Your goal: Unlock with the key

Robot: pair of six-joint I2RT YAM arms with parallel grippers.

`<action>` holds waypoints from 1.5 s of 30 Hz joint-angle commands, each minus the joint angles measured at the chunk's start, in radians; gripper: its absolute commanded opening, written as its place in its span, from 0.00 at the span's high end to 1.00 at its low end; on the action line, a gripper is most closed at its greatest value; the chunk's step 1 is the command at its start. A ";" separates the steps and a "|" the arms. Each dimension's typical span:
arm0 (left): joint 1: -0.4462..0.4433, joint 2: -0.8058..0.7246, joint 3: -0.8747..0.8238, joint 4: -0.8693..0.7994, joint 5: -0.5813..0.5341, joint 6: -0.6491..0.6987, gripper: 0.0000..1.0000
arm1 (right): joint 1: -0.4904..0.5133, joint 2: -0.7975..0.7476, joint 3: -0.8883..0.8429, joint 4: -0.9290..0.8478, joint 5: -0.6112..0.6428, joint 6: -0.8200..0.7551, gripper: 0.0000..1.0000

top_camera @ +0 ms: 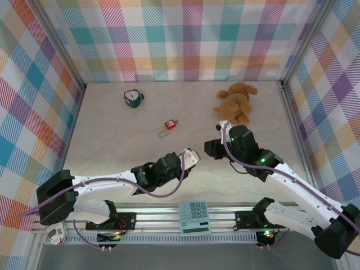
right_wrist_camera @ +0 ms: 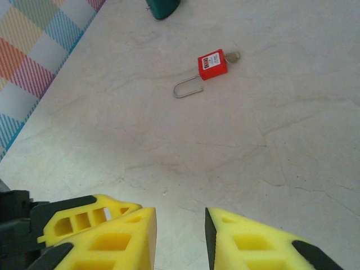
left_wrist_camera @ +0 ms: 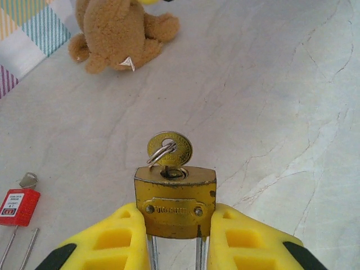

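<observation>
left fingers (left_wrist_camera: pixel 112 239): clamped on my padlock (left_wrist_camera: pixel 175 205), key (left_wrist_camera: pixel 170 149) sticking up-frame
right fingers (right_wrist_camera: pixel 247 242): slightly apart, empty, nearest that key

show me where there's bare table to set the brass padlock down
Widest bare table lies left, bordered by the teal item, the red padlock and the left wall. Another patch runs along the back between the teal item and the plush bear. It is crowded at the centre front, where the left gripper, holding the brass padlock, and right gripper sit close.
</observation>
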 commanded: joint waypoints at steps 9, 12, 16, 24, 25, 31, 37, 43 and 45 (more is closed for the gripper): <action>-0.010 -0.010 0.076 -0.063 0.028 0.035 1.00 | 0.002 0.123 -0.040 0.080 -0.202 0.074 0.69; -0.010 0.001 0.086 -0.081 0.032 0.051 1.00 | 0.005 0.124 -0.054 0.064 -0.222 0.075 0.69; -0.009 0.005 0.109 -0.129 0.038 0.073 1.00 | -0.012 0.083 -0.048 0.011 -0.172 0.070 0.69; -0.005 0.026 0.184 -0.360 0.036 0.181 1.00 | -0.213 0.099 -0.094 0.110 -0.533 0.178 0.72; -0.002 0.028 0.191 -0.376 0.038 0.187 1.00 | -0.219 0.112 -0.106 0.136 -0.578 0.189 0.74; 0.010 0.060 0.233 -0.453 0.064 0.219 1.00 | -0.221 0.133 -0.157 0.237 -0.676 0.248 0.81; 0.012 0.099 0.256 -0.448 0.090 0.219 1.00 | -0.222 0.167 -0.195 0.309 -0.720 0.280 0.77; 0.014 0.127 0.271 -0.445 0.097 0.222 1.00 | -0.219 0.189 -0.195 0.271 -0.741 0.247 0.76; 0.015 0.131 0.271 -0.439 0.100 0.221 1.00 | -0.219 0.189 -0.191 0.243 -0.726 0.230 0.76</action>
